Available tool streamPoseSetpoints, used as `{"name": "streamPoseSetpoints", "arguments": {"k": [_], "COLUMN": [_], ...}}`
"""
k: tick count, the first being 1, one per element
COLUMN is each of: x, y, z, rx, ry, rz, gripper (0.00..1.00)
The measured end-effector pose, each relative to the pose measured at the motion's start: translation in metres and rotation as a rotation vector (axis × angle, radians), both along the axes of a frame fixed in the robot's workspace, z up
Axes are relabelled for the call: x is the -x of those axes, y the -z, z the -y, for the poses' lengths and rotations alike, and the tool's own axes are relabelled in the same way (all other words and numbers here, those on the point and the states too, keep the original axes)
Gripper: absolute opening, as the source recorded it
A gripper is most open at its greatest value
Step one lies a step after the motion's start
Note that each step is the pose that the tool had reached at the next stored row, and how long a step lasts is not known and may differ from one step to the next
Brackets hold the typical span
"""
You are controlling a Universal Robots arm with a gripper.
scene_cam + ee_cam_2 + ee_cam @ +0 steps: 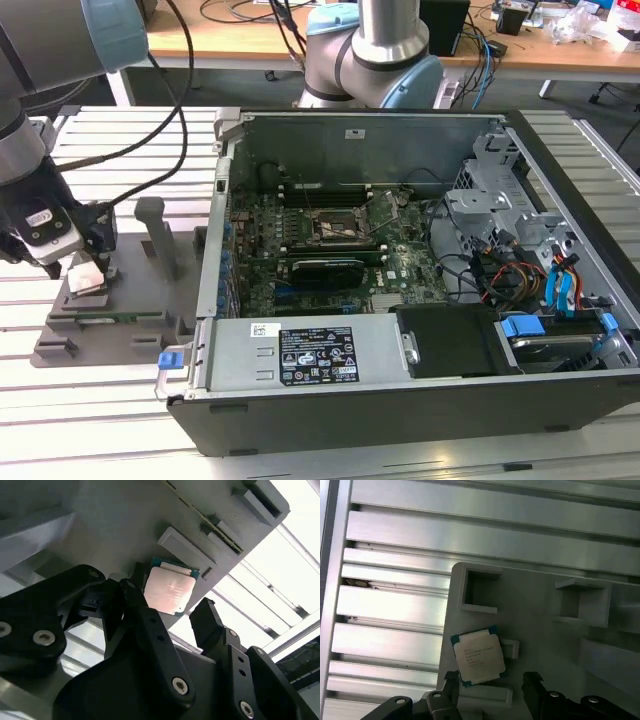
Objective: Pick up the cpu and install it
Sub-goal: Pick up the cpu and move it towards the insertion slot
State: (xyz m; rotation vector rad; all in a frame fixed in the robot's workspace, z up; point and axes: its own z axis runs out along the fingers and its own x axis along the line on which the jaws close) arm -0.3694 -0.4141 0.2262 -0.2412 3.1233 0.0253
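Showing a workbench of ribbed aluminium slats (100,430) w/ an open pc case (400,405) sitting mid-scene. Reaching in from the exterior view's left: a robot arm (40,60), ending in a black gripper (85,262) hanging just above a grey fixture plate (140,295) beside the case. Lying on that plate, right under the gripper: the cpu (85,279), pale metal top facing up.

Looking down past the gripper (167,594) (491,676) in both wrist views: spreading wide, w/ its two black fingers (150,625) (532,685) straddling the chip. Standing close by one corner of the cpu (169,591) (477,656) w/ one fingertip, keeping clear of it w/ the other. Not clamping anything; jaws apart, nothing held. Resting on the plate (110,525) (535,630), a bit askew to the raised blocks, w/ a small block (510,649) just beside one edge and a longer bar (485,694) along another. Showing a thin green border round the silver lid.

Inside the case, in the exterior view: a green mobo (400,265) lying flat, w/ a black square socket (340,228) in a metal frame near its middle, well apart from the cpu. Filling the exterior view's right end of the case: drive bays & coloured cables (540,280). Running along the back: a wooden desk (240,40) w/ more cables.
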Motion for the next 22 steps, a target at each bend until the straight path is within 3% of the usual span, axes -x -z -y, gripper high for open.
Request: {"name": "streamPoseSetpoints", "arguments": {"k": [5, 6, 9, 12, 14, 22], "x": [0.0, 0.0005, 0.0015, 0.0051, 0.0053, 0.0058], "y": [0.0026, 0.0058, 0.0157, 0.0192, 0.0238, 0.0306], "z": [0.0, -0.0001, -0.003, -0.0047, -0.0047, -0.0061], "rx": [-0.0001, -0.002, -0.0029, -0.0162, -0.0165, -0.0193], "ry": [-0.197, -0.231, -0.24, -0.24, -0.24, -0.24], "rz": [0.0002, 0.0004, 0.0004, 0.002, 0.002, 0.0023], "gripper": [0.63, 0.63, 0.63, 0.63, 0.63, 0.63]}}
